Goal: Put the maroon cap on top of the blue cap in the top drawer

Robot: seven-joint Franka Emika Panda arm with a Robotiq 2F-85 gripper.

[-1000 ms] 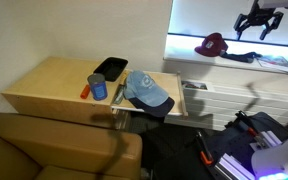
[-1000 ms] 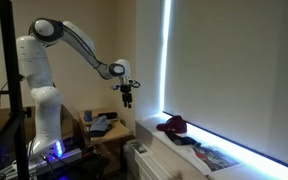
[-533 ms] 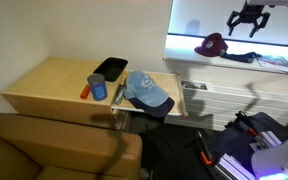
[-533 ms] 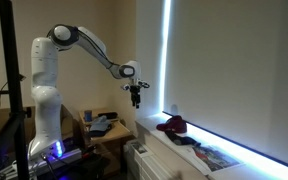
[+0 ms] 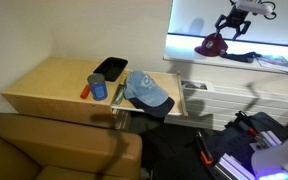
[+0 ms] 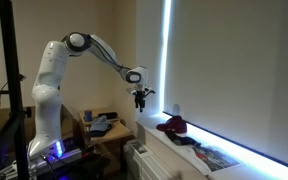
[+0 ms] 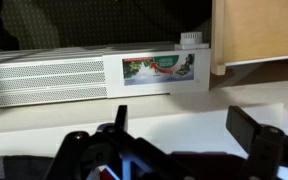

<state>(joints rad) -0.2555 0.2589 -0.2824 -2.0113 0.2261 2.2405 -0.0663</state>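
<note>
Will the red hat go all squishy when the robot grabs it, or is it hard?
Probably squishy: the maroon cap looks like cloth, so its rounded crown would likely dent under the gripper. Its curved brim is probably stiffer. It looks light for its size and sits flat, so it shouldn't roll.

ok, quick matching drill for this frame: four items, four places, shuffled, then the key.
Items:
1. maroon cap
2. blue cap
3. black tray
4. end effector

Places:
A. in the air, open, off to the side of a cap
B. on the cabinet top, near the wall
C. on the window ledge
D. in the top drawer

Pairs: 1-C, 2-D, 3-B, 4-A
</note>
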